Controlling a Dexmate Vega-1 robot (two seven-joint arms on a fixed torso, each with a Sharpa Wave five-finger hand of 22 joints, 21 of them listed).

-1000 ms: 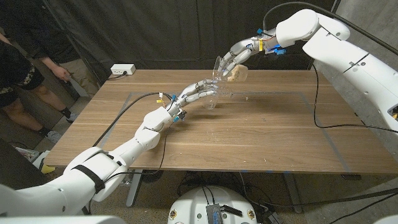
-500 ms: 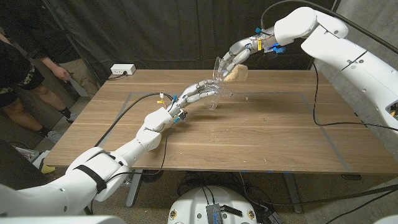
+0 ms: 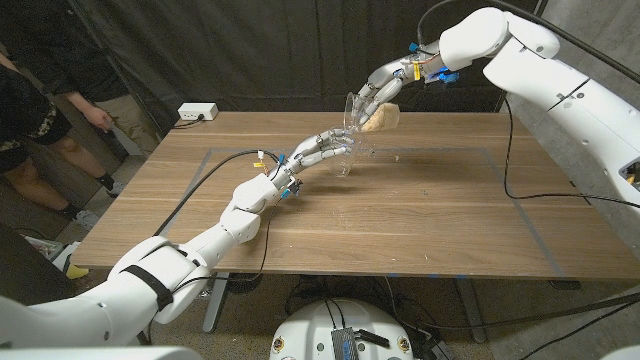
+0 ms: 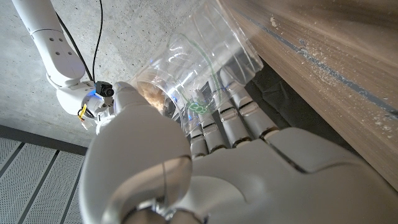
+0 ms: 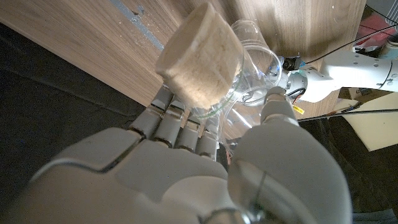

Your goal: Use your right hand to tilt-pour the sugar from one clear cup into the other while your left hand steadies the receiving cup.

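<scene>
We see our left hand (image 3: 318,149) wrapped around the clear plastic receiving cup (image 3: 338,158) held above the wooden table (image 3: 420,210). Just above it, our right hand (image 3: 385,84) grips the tilted clear pouring cup (image 3: 368,115), pale brown sugar (image 5: 199,62) packed in its base.

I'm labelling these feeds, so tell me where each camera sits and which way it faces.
Head view: above the robot, facing down the wooden table; both arms show.
Left wrist view: behind the left hand, facing the upright clear plastic receiving cup.
Right wrist view: behind the right hand, facing the tilted clear cup of tan sugar.
All share both cups.
</scene>
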